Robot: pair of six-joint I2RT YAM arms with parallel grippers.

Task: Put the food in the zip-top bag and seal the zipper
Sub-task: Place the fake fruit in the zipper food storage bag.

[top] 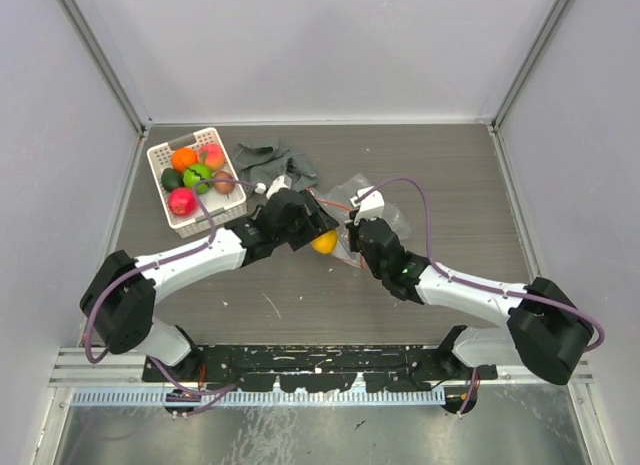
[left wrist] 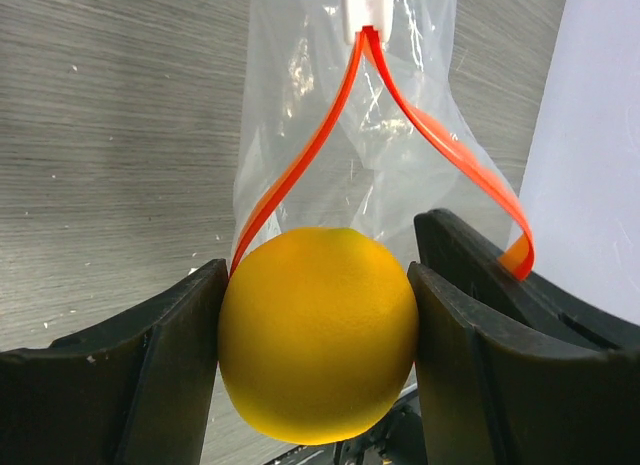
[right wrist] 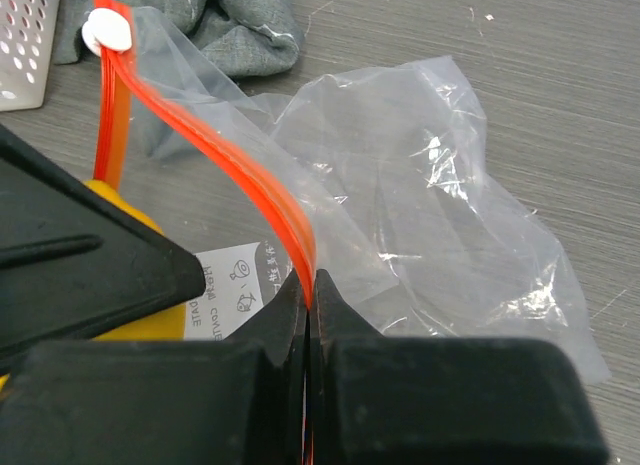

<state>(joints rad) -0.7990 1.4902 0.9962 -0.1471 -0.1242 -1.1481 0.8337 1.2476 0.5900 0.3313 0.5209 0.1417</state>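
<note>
Right gripper (right wrist: 308,315): clamped shut on the zipper (right wrist: 215,145), lifting one lip.
Left gripper (left wrist: 320,275): closed around a yellow fruit (left wrist: 318,335), poised at the open mouth, not yet inside.
Zip-top bag (right wrist: 440,205): clear, wrinkled, mid-counter (top: 440,175), looks empty.
Basket (top: 165,170): far left, holds six pieces of food (top: 200,175).
Progress: early, judging by this; nothing bagged, sealing undone.

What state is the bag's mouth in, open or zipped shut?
Open. The zipper splits into two strips from the white slider, leaving a gap facing the yellow fruit.
</note>
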